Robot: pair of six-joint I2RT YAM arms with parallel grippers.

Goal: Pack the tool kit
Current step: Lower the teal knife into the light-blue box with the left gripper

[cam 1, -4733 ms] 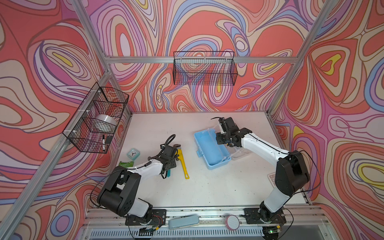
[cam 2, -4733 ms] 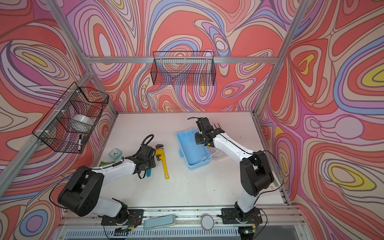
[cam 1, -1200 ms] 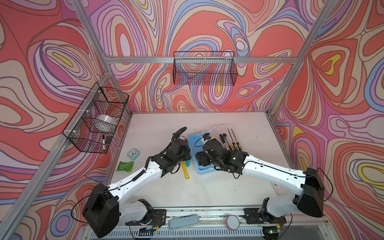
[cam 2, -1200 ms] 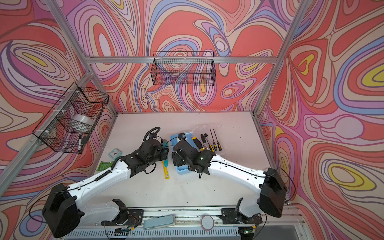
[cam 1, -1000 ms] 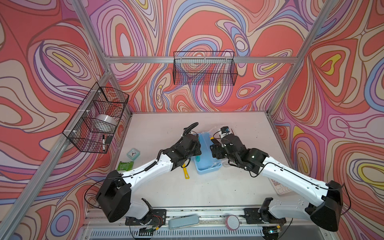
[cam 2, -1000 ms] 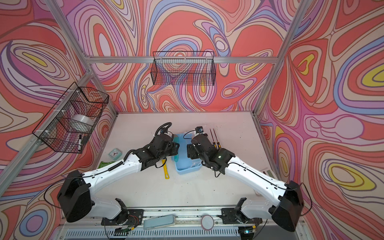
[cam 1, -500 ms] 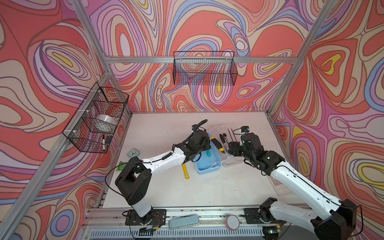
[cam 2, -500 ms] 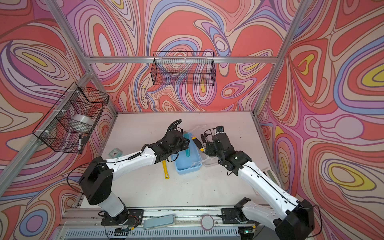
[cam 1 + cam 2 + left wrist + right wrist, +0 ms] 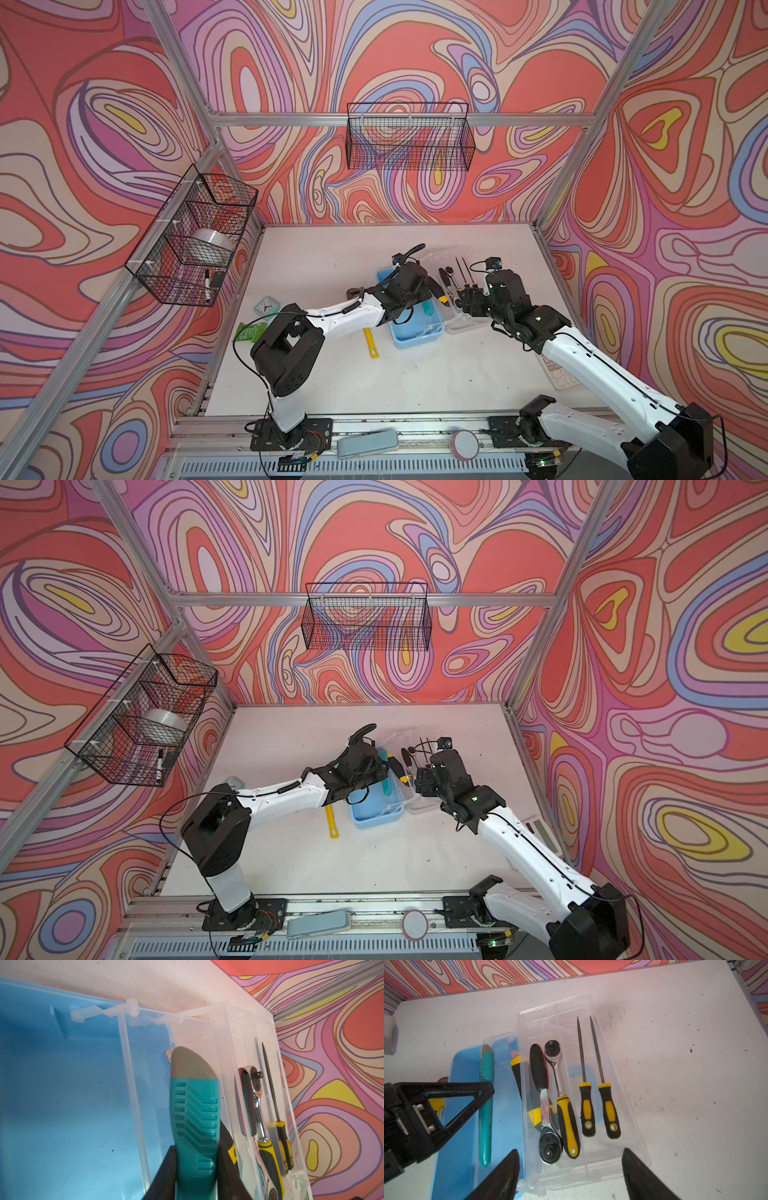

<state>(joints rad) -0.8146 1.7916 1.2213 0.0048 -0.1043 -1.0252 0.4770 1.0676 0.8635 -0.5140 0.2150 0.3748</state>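
Holding the teal knife (image 9: 194, 1109) between nearly closed jaws, my left gripper (image 9: 196, 1151) now hangs over the blue tray of the tool kit (image 9: 415, 328). That is the change. A few seconds back it is down on the table to the left of the kit, beside the yellow wrench (image 9: 371, 343), with the knife lying there too. The knife is now off the table and inside the kit's outline, its blade end pointing toward the kit's far end, though I cannot tell whether it touches the tray floor.

My right gripper (image 9: 570, 1151) has left the kit body, where it is in that older view. It now hovers with its jaws spread wide and nothing in them, over the clear lid (image 9: 629, 1130) that lies flat just right of the tray. Two ratchets (image 9: 550, 1147) and two thin files (image 9: 584, 1084) rest within the lid's outline. They are on it, not under it.

I judge the kit is open and the knife is about to be let go into the tray. The wrench waits on the table left of the kit, and the lid-side tools can stay where they are.
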